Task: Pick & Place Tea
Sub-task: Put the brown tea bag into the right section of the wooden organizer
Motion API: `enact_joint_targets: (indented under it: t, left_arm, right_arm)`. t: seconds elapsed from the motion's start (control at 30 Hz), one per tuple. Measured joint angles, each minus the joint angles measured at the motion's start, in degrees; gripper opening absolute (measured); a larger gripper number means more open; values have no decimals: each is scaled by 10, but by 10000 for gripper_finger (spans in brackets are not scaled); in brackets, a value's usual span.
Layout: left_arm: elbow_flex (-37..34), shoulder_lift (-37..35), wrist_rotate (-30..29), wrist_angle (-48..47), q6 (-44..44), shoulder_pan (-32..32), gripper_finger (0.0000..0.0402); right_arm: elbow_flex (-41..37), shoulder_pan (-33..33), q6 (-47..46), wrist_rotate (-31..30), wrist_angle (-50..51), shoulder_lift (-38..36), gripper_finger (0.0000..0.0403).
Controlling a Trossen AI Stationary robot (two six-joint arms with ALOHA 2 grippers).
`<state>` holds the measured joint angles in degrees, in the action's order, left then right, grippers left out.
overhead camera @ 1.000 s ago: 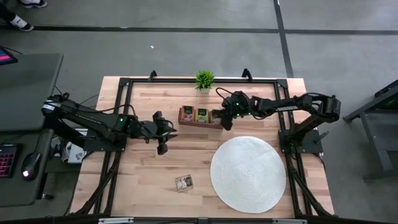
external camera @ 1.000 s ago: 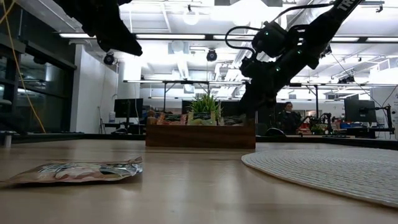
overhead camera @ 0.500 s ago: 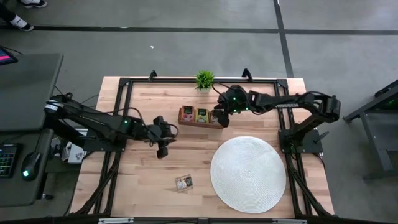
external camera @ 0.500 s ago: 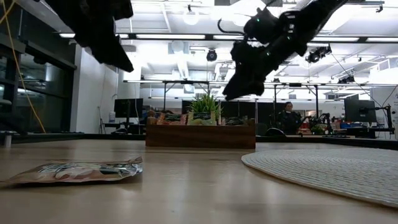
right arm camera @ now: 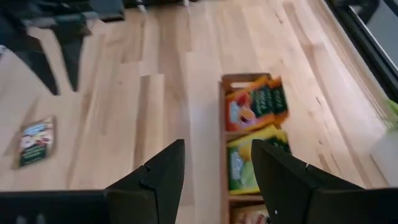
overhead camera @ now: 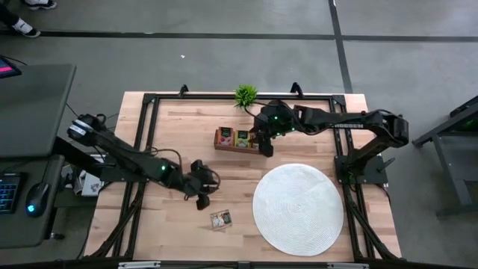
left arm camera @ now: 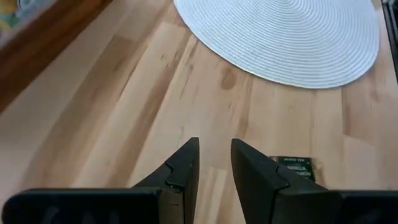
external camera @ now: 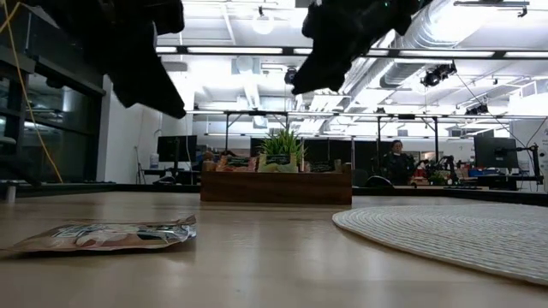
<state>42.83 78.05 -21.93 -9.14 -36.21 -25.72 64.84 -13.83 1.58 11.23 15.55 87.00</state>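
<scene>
One tea packet (overhead camera: pixel 220 219) lies loose on the table (overhead camera: pixel 172 224) near its front edge, just left of the round white mat (overhead camera: pixel 298 209), which carries nothing. The rest sit in the wooden box (overhead camera: pixel 237 140) near the back edge. The left gripper (overhead camera: pixel 200 196) hangs just behind the loose packet, fingers slightly parted and empty; the right gripper (overhead camera: pixel 264 143), open and empty, hovers at the box, so most of the job seems done.

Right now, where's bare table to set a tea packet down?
Bare: the round white mat; the wood between it and the wooden tray; the far-left corner beside the frame. Crowded: around the loose tea packet, with the left gripper just above it, and the tray, where the right gripper hangs.
</scene>
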Motion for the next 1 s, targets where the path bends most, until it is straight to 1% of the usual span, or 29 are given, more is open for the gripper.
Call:
enact_joint_targets:
  t: [0.13, 0.27, 0.33, 0.43, 0.5, 0.6, 0.77, 0.9, 1.0]
  left_arm:
    - [0, 14, -39, 4, -66, -40, 92]
    - [0, 43, -72, 21, -132, -74, 92]
    - [0, 54, -85, 34, -162, -91, 92]
    - [0, 81, -86, 59, -194, -114, 92]
    - [0, 103, -86, 79, -213, -124, 92]
    - [0, 130, -85, 120, -228, -138, 92]
    - [0, 167, -59, 165, -227, -146, 92]
    - [0, 173, -38, 169, -211, -151, 92]
    - [0, 173, -24, 166, -188, -161, 92]
  right_arm:
    - [2, 19, -1, 24, 4, 0, 182]
    - [2, 47, 2, 25, 17, 0, 182]
    - [2, 63, 3, 25, 23, 0, 182]
    - [2, 96, 2, 20, 21, 0, 182]
    - [2, 121, 1, 5, 20, 0, 182]
    - [2, 157, -21, -31, 19, 0, 181]
    - [0, 212, -90, -96, -1, 0, 181]
    - [-7, 253, -162, -127, -47, 9, 181]
    - [-8, 282, -209, -151, -64, 35, 181]
